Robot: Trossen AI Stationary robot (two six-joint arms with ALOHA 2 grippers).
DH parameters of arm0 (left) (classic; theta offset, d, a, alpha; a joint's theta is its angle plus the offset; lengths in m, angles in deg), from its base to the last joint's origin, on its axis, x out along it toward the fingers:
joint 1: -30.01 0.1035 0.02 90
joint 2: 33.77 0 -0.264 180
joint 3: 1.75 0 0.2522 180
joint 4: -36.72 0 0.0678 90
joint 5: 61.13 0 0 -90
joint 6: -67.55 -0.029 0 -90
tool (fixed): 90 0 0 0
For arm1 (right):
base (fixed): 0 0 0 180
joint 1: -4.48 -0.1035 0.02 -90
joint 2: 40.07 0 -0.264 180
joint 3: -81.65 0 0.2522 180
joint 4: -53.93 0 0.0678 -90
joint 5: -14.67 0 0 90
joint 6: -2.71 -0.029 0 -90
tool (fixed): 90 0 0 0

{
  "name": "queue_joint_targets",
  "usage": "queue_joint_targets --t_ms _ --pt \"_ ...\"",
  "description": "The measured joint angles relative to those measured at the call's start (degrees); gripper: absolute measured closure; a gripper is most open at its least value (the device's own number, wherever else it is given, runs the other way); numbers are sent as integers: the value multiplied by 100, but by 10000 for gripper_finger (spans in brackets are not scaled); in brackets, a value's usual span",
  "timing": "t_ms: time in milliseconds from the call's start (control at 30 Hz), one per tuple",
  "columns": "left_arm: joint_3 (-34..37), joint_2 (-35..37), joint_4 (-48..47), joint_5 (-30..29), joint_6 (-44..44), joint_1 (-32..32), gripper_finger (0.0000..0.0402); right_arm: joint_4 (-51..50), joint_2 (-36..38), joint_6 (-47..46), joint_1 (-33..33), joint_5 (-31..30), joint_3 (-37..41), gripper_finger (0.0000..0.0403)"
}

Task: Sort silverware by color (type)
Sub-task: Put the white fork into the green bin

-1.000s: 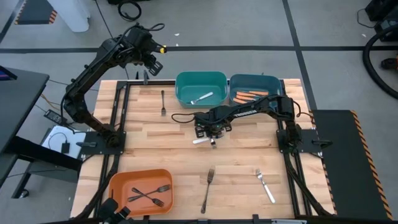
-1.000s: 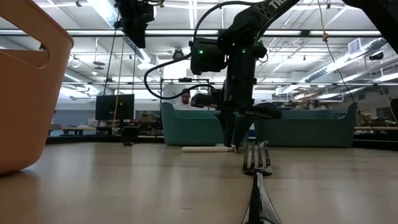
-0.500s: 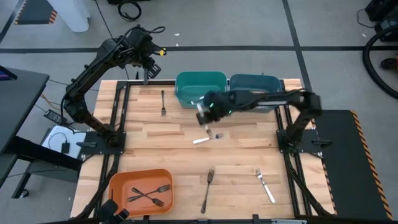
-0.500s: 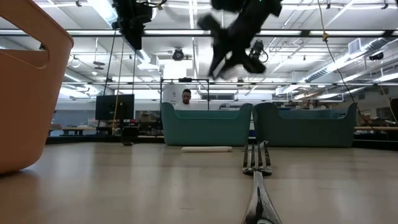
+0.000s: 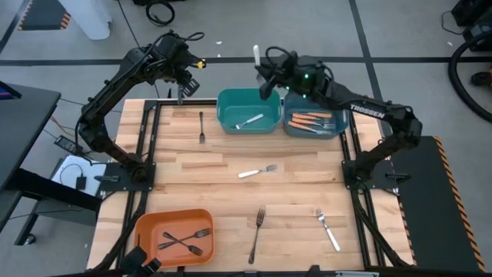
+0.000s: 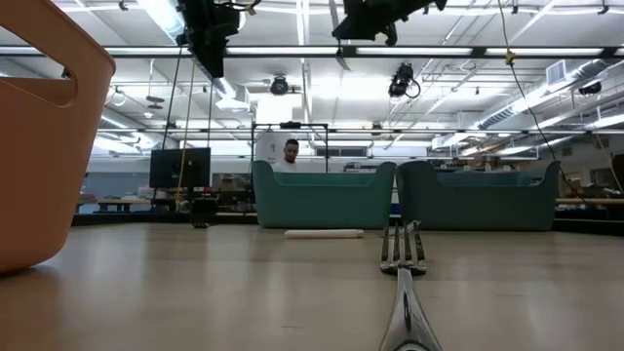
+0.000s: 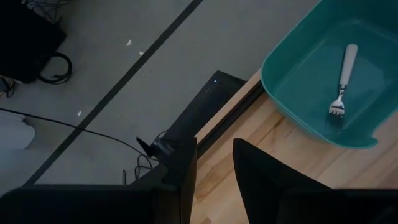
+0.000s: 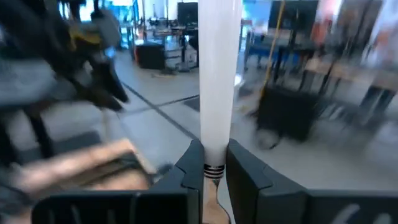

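At the left near corner of the tabletop (image 5: 184,177), an orange bin (image 5: 174,236) is seen with two dark forks (image 5: 185,240) crossed inside it. The left gripper (image 5: 181,90) is held raised over the far left edge of the tabletop, its fingers (image 7: 184,176) parted with nothing between them. Nearer the front than it, a dark fork (image 5: 201,128) lies on the wood beside the teal bin (image 5: 247,110), in which one white-handled fork (image 5: 249,121) rests. A second white-handled fork (image 5: 257,171) lies near the middle of the tabletop, and another dark fork (image 5: 257,233) near the front edge. The right gripper (image 5: 267,78) is raised above the far rim of the teal bin and is clamped on a third white-handled fork (image 8: 219,81), the handle standing up between the fingers. Further right, the blue bin (image 5: 315,118) holds orange-handled forks (image 5: 310,119). A white-handled fork (image 5: 326,229) lies near the front right of the tabletop.
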Motion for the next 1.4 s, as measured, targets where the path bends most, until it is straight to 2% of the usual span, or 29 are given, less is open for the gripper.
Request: queue_joint_targets --t_ms 133,333,533,700,900,1200,1300,1400 --pt "0 -1 -5 0 0 -1 288 -340 -187 1213 477 694 0 355" --pt "0 -7 52 1 1 -10 288 -1366 -711 1559 1236 2646 2 354" --pt "2 -7 304 2 140 -10 288 -2172 -1238 1811 1554 3199 2 353" --pt "2 -7 464 4 775 -10 288 -2694 -1687 2292 1579 3202 2 352" --pt "2 -9 570 4 1465 -10 288 -2563 -2019 2487 1566 3213 2 351" --pt "2 -9 596 4 1513 -10 288 -2431 -2597 2519 1512 3182 -2 351" --pt "2 -9 595 4 1508 -10 288 -2412 -2686 2520 1416 2842 0 347" --pt "2 -9 593 4 1500 -10 288 -2139 -2702 2516 1303 2031 0 331"
